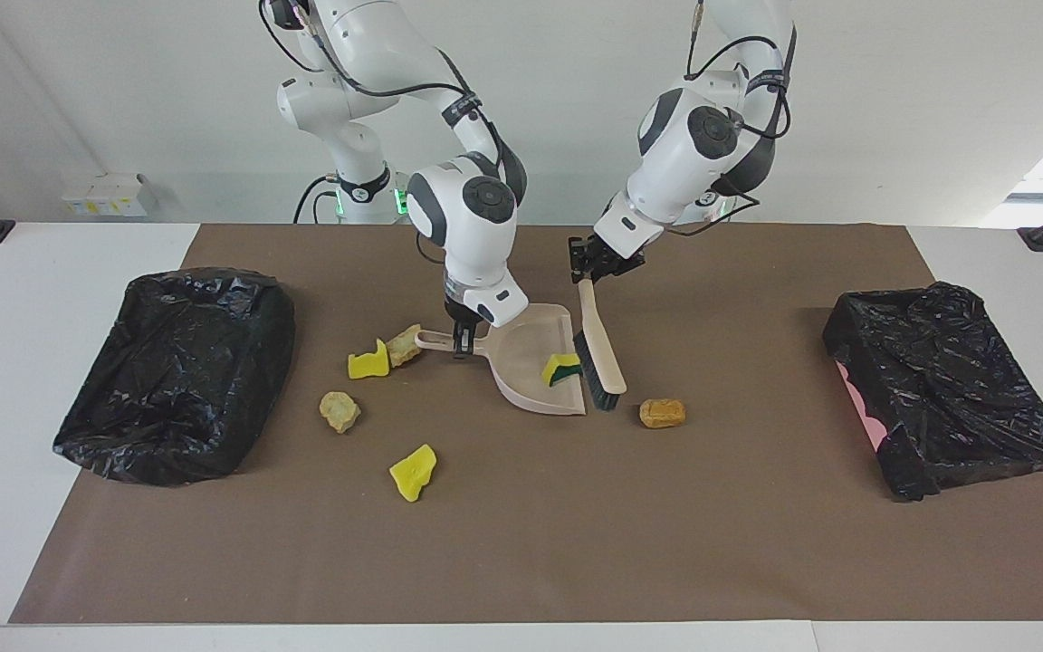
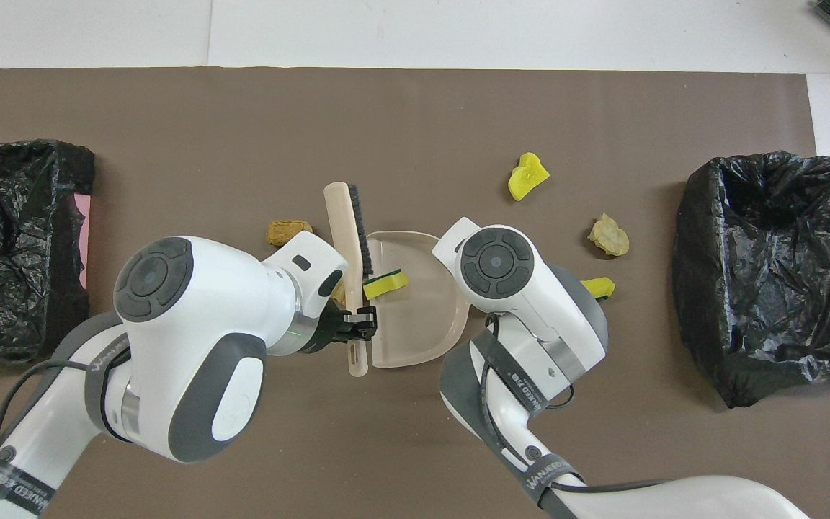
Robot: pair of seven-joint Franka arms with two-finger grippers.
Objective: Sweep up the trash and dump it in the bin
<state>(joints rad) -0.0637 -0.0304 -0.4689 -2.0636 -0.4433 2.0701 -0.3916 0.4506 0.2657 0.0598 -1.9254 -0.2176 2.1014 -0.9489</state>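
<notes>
One yellow-and-green chunk (image 1: 563, 369) lies in the dustpan (image 1: 531, 371), whose handle the right gripper (image 1: 461, 342) pinches. The left gripper (image 1: 587, 272) pinches the brush (image 1: 600, 349) at the pan's mouth. Six chunks sit on the mat (image 1: 521, 543); both bins (image 1: 177, 371) (image 1: 947, 389) await dumping.

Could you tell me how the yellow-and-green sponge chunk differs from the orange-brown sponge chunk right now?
The yellow-and-green sponge chunk lies inside the beige plastic dustpan; the orange-brown sponge chunk lies on the brown mat. The first is two-coloured and wedge-like; the second is one colour and a rounded block. The wooden brush stands between them. Both are small trash pieces, neither yet in a bin.
</notes>
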